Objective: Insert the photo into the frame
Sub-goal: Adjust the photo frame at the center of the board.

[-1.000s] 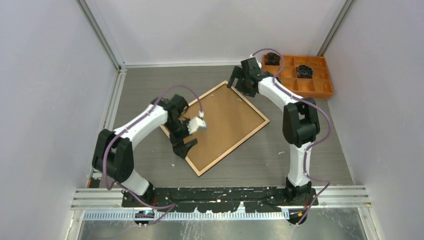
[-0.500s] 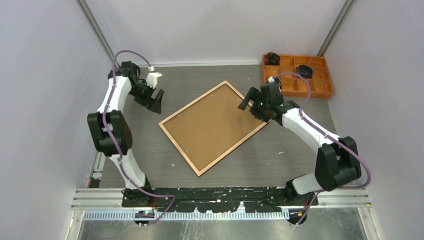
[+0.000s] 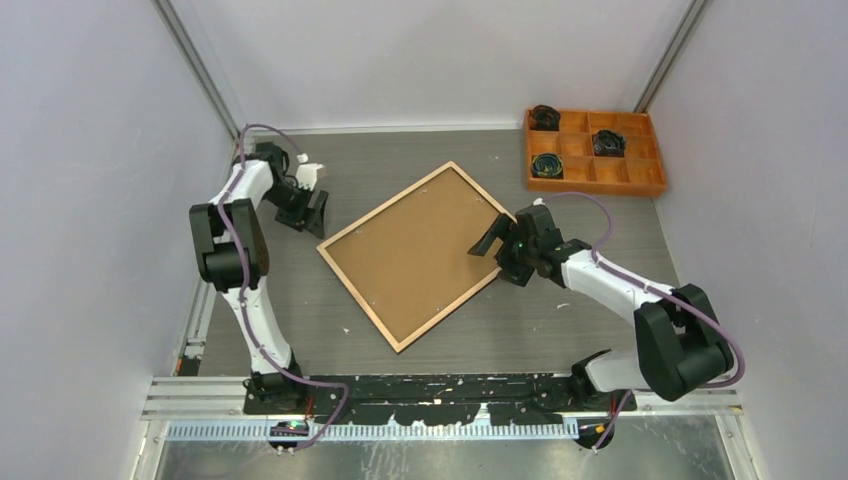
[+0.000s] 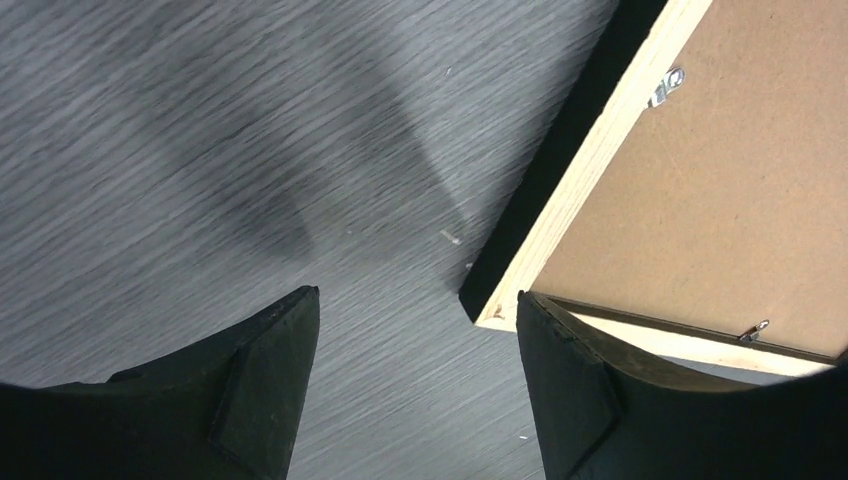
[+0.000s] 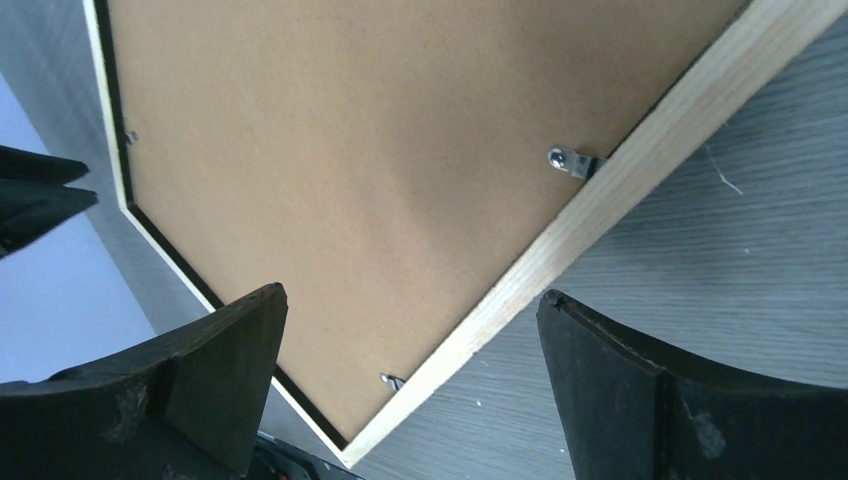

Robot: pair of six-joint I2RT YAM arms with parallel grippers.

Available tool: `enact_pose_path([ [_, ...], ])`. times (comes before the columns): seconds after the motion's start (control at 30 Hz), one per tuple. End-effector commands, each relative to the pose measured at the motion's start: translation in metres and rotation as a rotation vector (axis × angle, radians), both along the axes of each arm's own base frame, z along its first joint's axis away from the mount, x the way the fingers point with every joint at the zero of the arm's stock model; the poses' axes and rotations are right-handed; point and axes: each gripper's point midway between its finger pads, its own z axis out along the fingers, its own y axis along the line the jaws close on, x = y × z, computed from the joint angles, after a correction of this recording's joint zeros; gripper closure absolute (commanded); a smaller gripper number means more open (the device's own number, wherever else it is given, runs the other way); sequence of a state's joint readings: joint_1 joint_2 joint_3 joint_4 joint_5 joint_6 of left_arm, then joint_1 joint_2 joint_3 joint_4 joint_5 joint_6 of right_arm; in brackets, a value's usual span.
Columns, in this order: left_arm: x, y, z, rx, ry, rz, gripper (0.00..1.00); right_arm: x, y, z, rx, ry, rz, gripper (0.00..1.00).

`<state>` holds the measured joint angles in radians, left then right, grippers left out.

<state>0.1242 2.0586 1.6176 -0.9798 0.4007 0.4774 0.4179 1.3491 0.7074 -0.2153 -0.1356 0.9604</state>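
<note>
The frame (image 3: 386,205) lies face down in the middle of the table, turned like a diamond, with its light wood back up. A plain brown backing panel (image 3: 420,250) fills it, held by small metal clips (image 5: 570,160). The photo is out of view. My left gripper (image 3: 310,218) hovers over bare table just left of the frame's left corner (image 4: 490,315), open and empty (image 4: 415,295). My right gripper (image 3: 495,257) hangs over the frame's right edge (image 5: 640,160), open, its jaws on either side of that wooden edge without touching (image 5: 412,292).
An orange compartment tray (image 3: 600,187) with dark coiled items stands at the back right. Pale walls close in the table on the left, back and right. Both arm bases sit on a rail (image 3: 440,385) at the near edge.
My left arm has swung off the frame's lower-left edge to the far left and now sits by the left corner. My right arm came from the frame's far corner down to its right edge.
</note>
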Motion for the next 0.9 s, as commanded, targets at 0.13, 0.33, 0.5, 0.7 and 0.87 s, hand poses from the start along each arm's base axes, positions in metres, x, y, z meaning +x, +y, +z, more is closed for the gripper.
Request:
enact_pose_path([
  [0.13, -0.016, -0.03, -0.019, -0.039, 0.038, -0.086, 0.36, 0.022, 0.012, -0.002, 0.057, -0.036, -0.033, 0.0],
  [0.33, -0.045, -0.048, -0.021, -0.097, 0.085, -0.178, 0.57, 0.03, 0.01, -0.017, 0.034, -0.014, -0.043, 0.0],
  [0.5, -0.083, -0.066, -0.015, -0.17, 0.146, -0.28, 0.59, 0.035, 0.001, -0.024, 0.007, -0.006, -0.054, 0.0],
  [0.7, -0.138, -0.088, -0.011, -0.236, 0.224, -0.409, 0.57, 0.035, -0.01, -0.022, -0.011, -0.009, -0.073, 0.0],
  [0.87, -0.168, -0.097, -0.003, -0.291, 0.26, -0.444, 0.52, 0.035, -0.018, -0.008, -0.032, -0.025, -0.062, 0.0],
])
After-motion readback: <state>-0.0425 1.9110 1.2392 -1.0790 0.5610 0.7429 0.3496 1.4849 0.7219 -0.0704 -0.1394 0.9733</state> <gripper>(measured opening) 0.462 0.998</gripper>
